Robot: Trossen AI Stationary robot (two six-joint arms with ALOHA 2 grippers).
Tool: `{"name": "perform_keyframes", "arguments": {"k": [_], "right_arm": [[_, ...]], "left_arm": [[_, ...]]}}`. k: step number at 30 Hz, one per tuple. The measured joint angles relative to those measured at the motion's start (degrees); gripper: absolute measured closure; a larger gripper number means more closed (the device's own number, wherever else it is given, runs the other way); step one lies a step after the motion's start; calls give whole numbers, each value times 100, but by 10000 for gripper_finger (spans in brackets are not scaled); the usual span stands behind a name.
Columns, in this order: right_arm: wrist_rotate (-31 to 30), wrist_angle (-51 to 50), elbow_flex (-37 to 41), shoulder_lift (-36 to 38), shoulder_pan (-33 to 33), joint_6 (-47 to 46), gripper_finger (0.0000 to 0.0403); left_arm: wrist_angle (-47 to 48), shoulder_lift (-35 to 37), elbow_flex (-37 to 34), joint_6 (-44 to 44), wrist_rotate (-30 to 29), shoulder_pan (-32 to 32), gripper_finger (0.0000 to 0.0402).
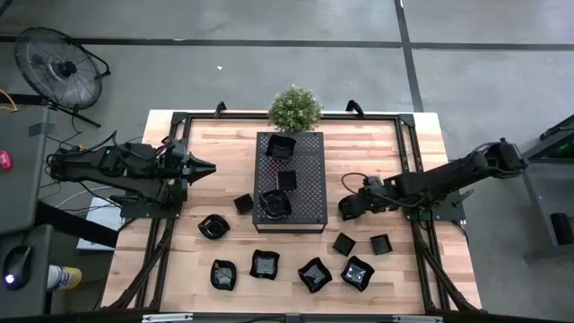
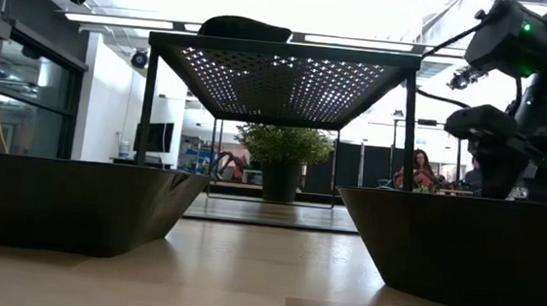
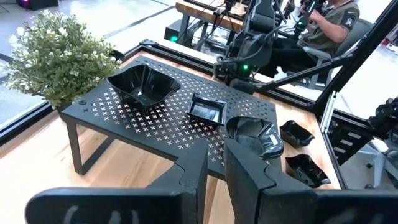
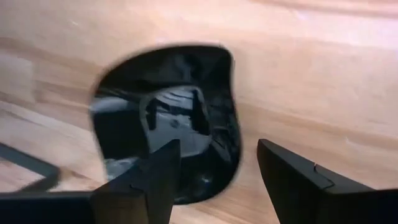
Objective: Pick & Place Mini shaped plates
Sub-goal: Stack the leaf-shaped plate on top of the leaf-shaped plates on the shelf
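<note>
Right tool [image 1: 345, 208] is hovering released over the bench [image 1: 404, 144], beside the perforated tray [image 1: 309, 193], with a mini plate [image 4: 171, 124] under its fingers; descending and clenching looks next. Left tool [image 1: 208, 168], nearly clenched and empty, is waiting.

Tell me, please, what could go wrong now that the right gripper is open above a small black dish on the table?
1. The right gripper straddles the rim of the glossy dish, one finger over its hollow and one outside. Closing on that thin, slick edge, it may slip or tip the dish.
2. The perforated tray stands close beside this gripper, so a careless lift might bump its edge.
The left gripper waits at the table's left.
</note>
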State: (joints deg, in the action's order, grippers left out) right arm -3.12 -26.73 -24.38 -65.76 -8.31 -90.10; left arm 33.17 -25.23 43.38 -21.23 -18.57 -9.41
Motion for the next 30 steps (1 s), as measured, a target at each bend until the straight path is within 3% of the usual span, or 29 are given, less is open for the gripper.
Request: {"name": "perform_keyframes", "arguments": {"k": [13, 30], "right_arm": [[4, 96, -4, 79, 17, 15, 210], [9, -43, -7, 82, 17, 12, 336]], "left_arm": [[2, 0, 1, -15, -55, 0, 351], [124, 0, 9, -7, -63, 0, 351]]}}
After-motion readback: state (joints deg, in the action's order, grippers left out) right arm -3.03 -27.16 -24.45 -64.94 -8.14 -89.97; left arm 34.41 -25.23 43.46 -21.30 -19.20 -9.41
